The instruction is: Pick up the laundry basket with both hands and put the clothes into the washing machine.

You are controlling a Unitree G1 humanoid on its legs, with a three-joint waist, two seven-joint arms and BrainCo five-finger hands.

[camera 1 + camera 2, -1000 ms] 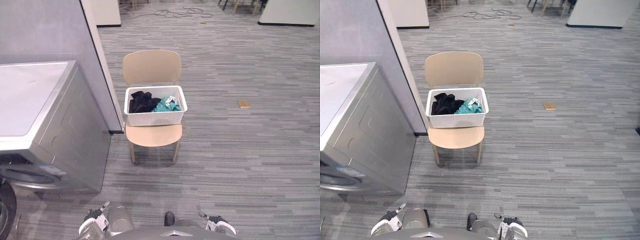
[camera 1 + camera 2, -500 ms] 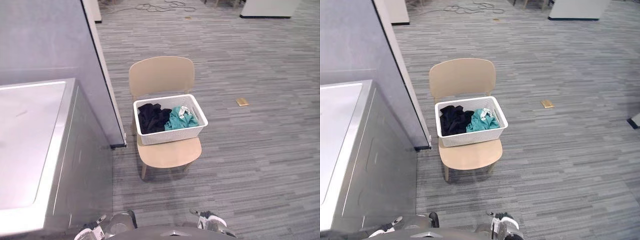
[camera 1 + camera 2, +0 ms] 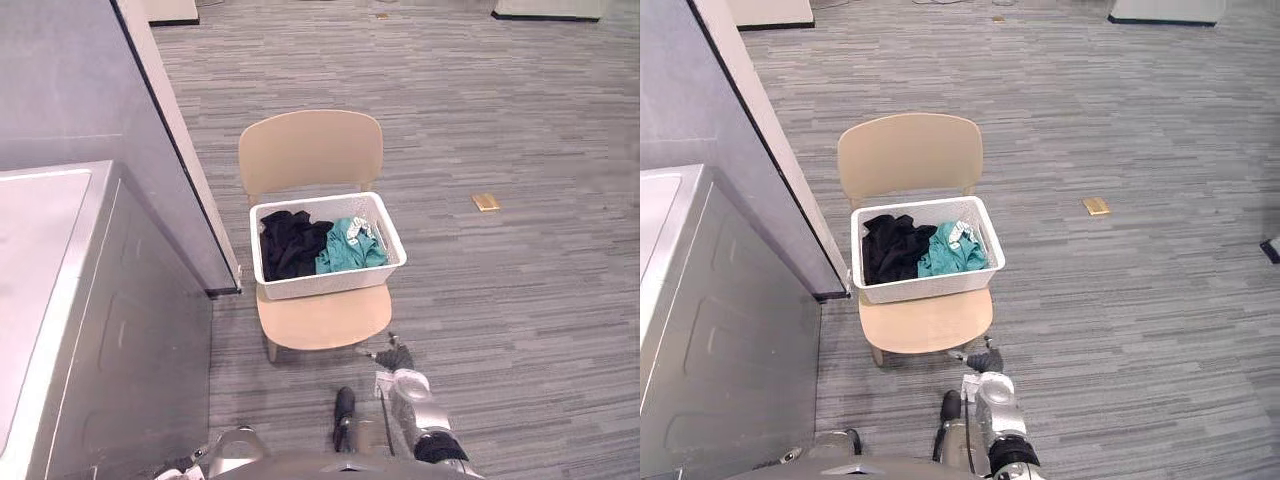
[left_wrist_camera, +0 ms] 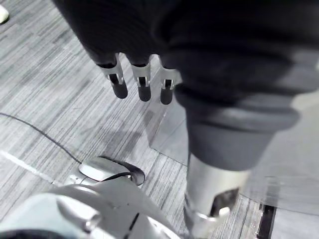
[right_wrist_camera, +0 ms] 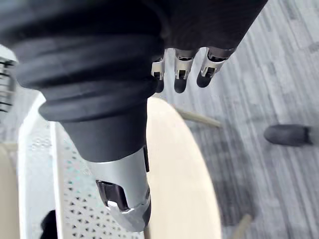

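Near chair (image 3: 925,322) front | right hand (image 3: 985,361) relaxed, empty | basket (image 3: 930,288) untouched

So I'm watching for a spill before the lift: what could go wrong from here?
1. The right hand is low and open by the chair at its front edge, below the basket; rising, it may knock the chair.
2. The left hand hangs open over the floor, away from the basket; a one-sided lift could tip it and spill the clothes.
3. The washing machine stands close on the chair's left, crowding that arm.
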